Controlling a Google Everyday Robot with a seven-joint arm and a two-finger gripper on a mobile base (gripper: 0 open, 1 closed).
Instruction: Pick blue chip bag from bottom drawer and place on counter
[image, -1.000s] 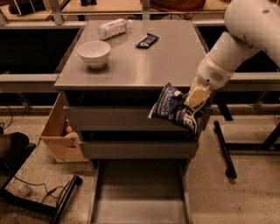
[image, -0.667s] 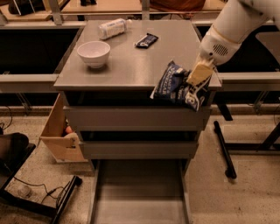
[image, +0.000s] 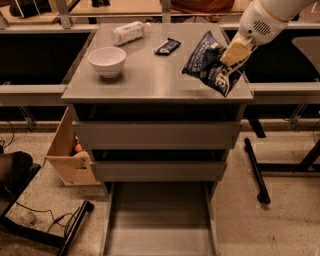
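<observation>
Observed: the robot's two-finger gripper (image: 235, 51) is over the right front part of the counter (image: 150, 80), the flat matte grey top of the drawer cabinet. Its beige fingers are clamped on the upper edge of the crumpled navy-blue foil chip bag (image: 209, 62).

Change noted: a second ago the bag hung in front of the upper drawer faces, below the cabinet top. It has since been raised and now hangs tilted above the counter's right front corner. Contact between its lower corner and the surface cannot be confirmed.

The plain grey bottom drawer (image: 157, 225) stands pulled out, with nothing visible in it.

Assessment: extraction is complete and only lowering and release remain. The white ceramic bowl (image: 107, 60) and small dark snack bar wrapper (image: 167, 46) sit well apart from the bag.
</observation>
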